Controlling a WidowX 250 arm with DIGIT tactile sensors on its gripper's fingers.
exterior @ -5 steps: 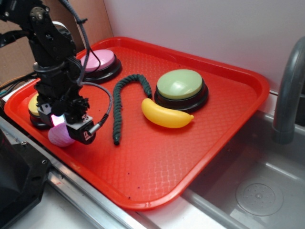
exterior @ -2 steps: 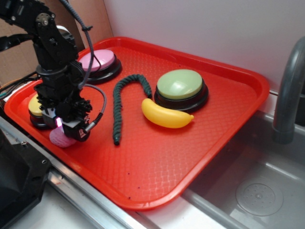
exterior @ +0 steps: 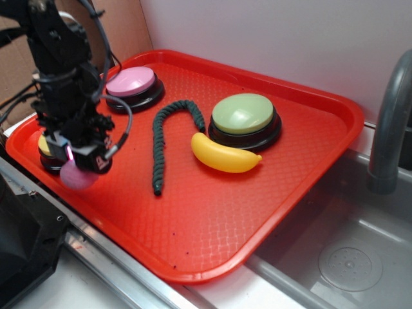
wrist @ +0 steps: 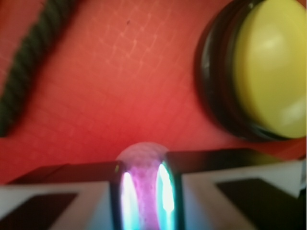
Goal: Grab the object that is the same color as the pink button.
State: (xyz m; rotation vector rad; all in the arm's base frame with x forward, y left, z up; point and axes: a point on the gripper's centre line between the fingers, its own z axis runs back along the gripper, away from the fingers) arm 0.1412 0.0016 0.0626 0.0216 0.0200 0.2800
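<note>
In the exterior view a red tray (exterior: 212, 212) sits beside a steel sink (exterior: 341, 251) under a pale wall, carrying the pink button (exterior: 131, 82) near its far left corner, a green button (exterior: 244, 116), a yellow banana (exterior: 223, 155) and a dark rope (exterior: 162, 135) mid-tray, with the near right part bare; the gripper (exterior: 76, 168) stands at the near left edge by the yellow button (exterior: 45, 147), closed around the pink ball (exterior: 77, 177). In the wrist view the fingers (wrist: 62, 191) pinch the ball (wrist: 143, 187) on both sides, the yellow button (wrist: 268, 67) close at upper right, the rope (wrist: 33, 57) at upper left
</note>
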